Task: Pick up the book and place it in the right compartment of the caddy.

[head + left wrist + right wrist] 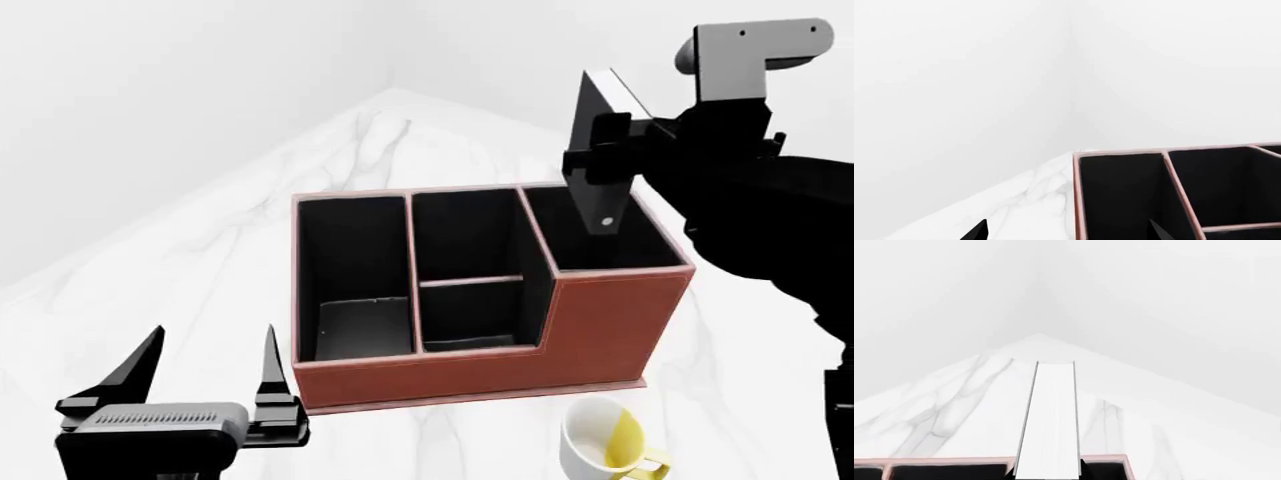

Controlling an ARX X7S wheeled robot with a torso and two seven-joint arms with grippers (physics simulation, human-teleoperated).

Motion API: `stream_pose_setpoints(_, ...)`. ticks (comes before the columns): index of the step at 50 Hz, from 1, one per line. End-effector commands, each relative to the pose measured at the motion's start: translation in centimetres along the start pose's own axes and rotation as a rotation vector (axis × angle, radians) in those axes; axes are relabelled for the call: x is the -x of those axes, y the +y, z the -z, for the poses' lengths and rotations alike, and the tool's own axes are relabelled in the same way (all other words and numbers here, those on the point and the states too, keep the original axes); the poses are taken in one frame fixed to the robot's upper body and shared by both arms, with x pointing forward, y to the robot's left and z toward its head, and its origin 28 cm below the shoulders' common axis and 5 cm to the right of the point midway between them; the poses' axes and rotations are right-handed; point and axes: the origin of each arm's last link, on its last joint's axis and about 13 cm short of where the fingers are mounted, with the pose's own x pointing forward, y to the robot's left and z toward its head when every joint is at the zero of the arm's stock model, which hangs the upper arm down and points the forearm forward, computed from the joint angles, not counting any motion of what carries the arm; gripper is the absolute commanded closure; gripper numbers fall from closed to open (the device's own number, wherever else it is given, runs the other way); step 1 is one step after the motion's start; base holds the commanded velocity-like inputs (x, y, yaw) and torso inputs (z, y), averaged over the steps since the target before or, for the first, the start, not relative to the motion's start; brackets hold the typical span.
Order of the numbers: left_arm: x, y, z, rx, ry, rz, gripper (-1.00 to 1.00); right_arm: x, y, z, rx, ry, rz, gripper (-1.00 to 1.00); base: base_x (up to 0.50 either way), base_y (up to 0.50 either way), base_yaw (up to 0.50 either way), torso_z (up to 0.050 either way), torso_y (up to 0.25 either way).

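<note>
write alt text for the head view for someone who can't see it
The right hand holds the black book upright above the caddy's tall right compartment, its lower end dipping into the opening. The left hand hangs open near the caddy's low front corner, and a white-and-yellow mug lies on the marble table.

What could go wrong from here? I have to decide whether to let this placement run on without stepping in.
The book hangs in the right gripper above the right compartment, tilted rather than plumb, so its lower corner may catch the divider or the rim of the caddy. If released this high it could land askew, or tip toward the middle section. The mug stands close in front of the caddy and might be knocked if the caddy gets pushed.
</note>
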Motion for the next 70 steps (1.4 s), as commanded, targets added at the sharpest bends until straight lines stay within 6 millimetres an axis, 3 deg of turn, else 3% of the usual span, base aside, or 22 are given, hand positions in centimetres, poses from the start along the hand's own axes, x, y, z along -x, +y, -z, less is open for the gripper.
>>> stream_pose_setpoints(1, 0.0, 0.0, 0.0, -0.001, -0.001, 0.001, -1.0, -0.4, -0.5, -0.3, 0.009, -0.029, 0.039, 1.0, 0.0, 0.0, 0.0, 0.0, 0.0)
stream_pose_setpoints(70, 0.0, -0.1, 0.1, 0.0, 0.002, 0.007, -1.0, -1.3, -0.7, 3.3, -0.011, 0.041, 0.023, 1.0, 0.0, 0.0, 0.0, 0.0, 0.002)
